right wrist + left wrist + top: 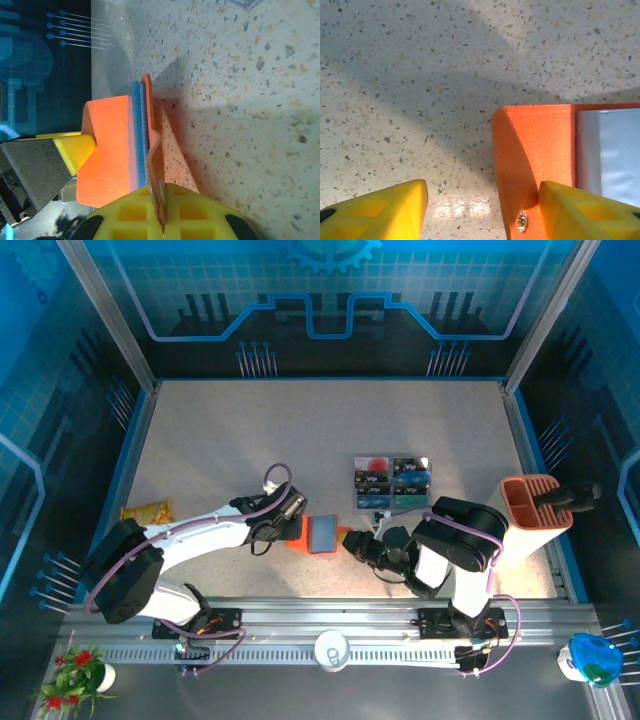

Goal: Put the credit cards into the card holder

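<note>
The card holder is a red-orange wallet lying open at the table's middle front, its grey-blue pockets facing up. My left gripper is open at its left end. In the left wrist view, one yellow finger rests on the orange flap beside a metal snap, and the other finger hangs over bare table. My right gripper is shut on the wallet's snap tab, lifting that tab off the table. The credit cards lie in a tight block just behind the wallet, dark, blue and red faces up.
A terracotta slotted bin with a black object in it stands at the right edge. A yellow packet lies at the left edge. The speckled table stretches back to blue-lit walls.
</note>
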Available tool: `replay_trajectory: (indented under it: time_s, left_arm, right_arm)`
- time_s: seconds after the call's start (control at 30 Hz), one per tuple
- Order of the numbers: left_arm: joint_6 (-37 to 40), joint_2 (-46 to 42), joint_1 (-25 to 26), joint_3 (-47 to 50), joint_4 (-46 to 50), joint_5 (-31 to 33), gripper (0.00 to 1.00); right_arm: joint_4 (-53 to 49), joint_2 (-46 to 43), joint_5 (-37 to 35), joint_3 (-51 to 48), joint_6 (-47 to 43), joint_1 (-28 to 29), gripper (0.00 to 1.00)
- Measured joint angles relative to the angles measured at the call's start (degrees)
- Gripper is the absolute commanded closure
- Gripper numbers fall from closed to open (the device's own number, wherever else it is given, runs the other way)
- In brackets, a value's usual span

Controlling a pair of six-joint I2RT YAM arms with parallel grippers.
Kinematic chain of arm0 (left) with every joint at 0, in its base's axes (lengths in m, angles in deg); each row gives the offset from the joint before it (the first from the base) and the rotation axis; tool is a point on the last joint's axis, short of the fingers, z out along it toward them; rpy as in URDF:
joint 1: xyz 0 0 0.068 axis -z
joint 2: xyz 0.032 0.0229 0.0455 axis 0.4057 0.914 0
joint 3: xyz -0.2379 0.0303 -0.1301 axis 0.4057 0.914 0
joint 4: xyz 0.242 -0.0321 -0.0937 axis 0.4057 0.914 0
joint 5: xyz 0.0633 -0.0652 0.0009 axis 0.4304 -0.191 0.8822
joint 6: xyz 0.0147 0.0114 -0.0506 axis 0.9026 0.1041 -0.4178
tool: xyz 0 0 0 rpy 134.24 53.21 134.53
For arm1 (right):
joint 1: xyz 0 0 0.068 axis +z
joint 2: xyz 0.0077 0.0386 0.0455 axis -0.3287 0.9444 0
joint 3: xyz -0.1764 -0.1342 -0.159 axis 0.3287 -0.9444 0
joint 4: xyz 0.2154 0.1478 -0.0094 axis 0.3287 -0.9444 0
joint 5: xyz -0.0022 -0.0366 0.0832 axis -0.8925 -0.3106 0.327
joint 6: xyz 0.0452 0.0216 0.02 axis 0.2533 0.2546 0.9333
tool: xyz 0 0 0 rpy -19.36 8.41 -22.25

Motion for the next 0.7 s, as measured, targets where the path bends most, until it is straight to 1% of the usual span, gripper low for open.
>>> replay_trajectory:
  time_s: [0.13,0.27,0.3,0.37,0.47,0.57,0.7]
  left_arm:
    - [-0.04,2.75,0.00,-0.04,0.35,1.33,0.40]
    - [0.31,7.61,0.00,-1.01,2.05,2.82,0.42]
    - [0.39,8.37,0.09,-1.77,2.40,3.02,0.42]
    - [0.61,9.31,0.33,-3.06,2.97,4.13,0.42]
    - [0.66,9.73,0.55,-3.65,3.48,4.87,0.42]
    - [0.63,9.66,0.92,-4.02,4.31,5.14,0.42]
    - [0.59,9.01,1.29,-4.17,4.98,5.16,0.42]
  right_arm:
    - [0.09,0.00,-0.66,-0.04,0.04,0.22,1.00]
    - [0.11,-0.04,-1.31,-0.09,0.24,0.33,1.00]
    - [0.11,-0.04,-1.40,-0.09,0.31,0.35,0.97]
    - [0.13,-0.07,-1.66,-0.13,0.46,0.35,0.87]
    - [0.50,-0.55,-1.66,-0.46,0.59,0.33,0.74]
    - [0.31,-2.47,-1.40,-1.33,0.61,0.11,0.67]
    - [-0.48,-5.16,-0.20,-3.19,0.37,-1.51,0.62]
